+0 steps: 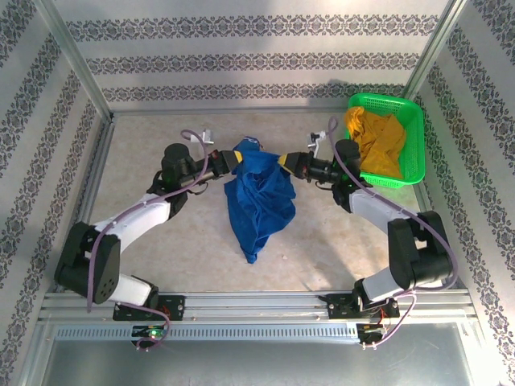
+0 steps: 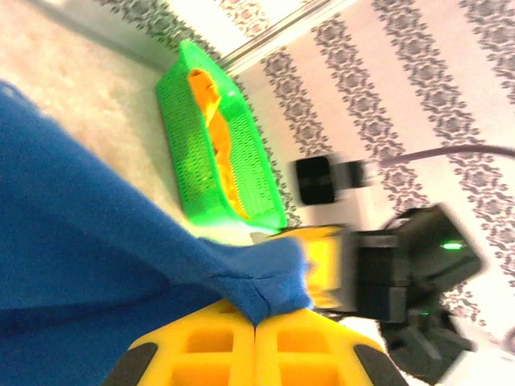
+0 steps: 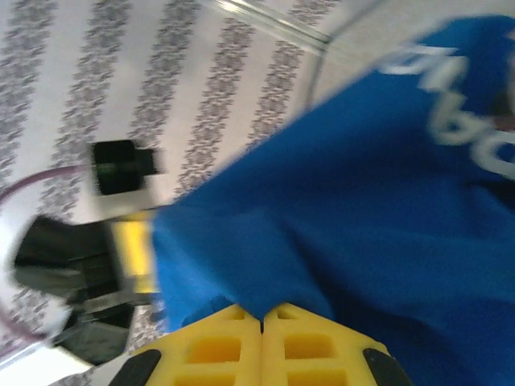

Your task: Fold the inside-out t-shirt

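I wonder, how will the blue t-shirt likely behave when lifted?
Probably floppy: the t-shirt sags in folds between the left gripper and right gripper. Likely light: their shut jaws hold it by small pinches.

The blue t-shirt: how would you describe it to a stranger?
Over the table, left of the green basket, the blue t-shirt hangs bunched between the left gripper and right gripper. Unlike the mustard-yellow garment in that basket, it is blue.
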Motion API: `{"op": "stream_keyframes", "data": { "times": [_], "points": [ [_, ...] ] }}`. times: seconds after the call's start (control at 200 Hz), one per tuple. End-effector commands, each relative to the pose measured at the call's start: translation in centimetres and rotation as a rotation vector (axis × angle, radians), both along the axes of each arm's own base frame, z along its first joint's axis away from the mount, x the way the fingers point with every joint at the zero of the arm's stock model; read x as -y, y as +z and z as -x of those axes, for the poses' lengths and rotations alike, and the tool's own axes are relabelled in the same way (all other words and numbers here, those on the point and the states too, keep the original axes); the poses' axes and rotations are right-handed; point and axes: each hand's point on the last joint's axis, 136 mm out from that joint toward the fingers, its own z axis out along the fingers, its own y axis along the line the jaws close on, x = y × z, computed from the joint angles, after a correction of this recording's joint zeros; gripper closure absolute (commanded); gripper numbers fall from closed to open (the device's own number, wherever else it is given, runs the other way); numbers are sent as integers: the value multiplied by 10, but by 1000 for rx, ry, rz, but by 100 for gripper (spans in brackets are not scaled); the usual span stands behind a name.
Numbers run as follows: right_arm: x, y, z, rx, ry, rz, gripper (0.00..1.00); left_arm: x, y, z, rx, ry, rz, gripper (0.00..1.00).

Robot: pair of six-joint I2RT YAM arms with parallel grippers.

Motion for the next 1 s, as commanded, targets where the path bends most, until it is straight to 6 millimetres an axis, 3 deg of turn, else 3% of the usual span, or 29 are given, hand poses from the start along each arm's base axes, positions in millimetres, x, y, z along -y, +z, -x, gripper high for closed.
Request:
{"op": "stream_keyframes", "data": {
  "times": [0.0, 0.04, 0.085, 0.275, 0.435, 0.56, 0.759, 0.879, 0.919, 0.969, 0.994],
  "points": [
    [14, -36, -13, -34, -114, 64, 67, -2, 17, 14, 46, -33, 13, 100],
    [20, -46, -14, -55, -153, 91, 52, -2, 13, 14, 36, -31, 9, 100],
    [25, -50, -13, -62, -194, 115, 45, -3, 6, 14, 15, -21, 1, 100],
    [33, -42, 19, -9, -257, 364, 45, -8, -17, 6, -46, 30, 7, 100],
    [26, -33, 44, 52, -246, 508, 40, -7, -19, 4, -54, 32, 0, 100],
    [16, -41, 50, 40, -226, 541, 36, -7, -17, 3, -49, 33, -10, 100],
    [-15, -54, 43, 34, -166, 562, 37, -7, -16, 4, -48, 29, -15, 100],
    [-28, -57, 34, 29, -151, 547, 48, -6, -15, 4, -49, 28, -16, 100],
    [-32, -55, 30, 30, -143, 541, 62, -7, -16, 3, -50, 30, -17, 100],
    [-36, -45, 28, 48, -129, 527, 92, -7, -16, 2, -53, 34, -17, 100],
    [-37, -38, 28, 59, -123, 521, 100, -8, -18, 1, -59, 40, -19, 100]
  ]
}}
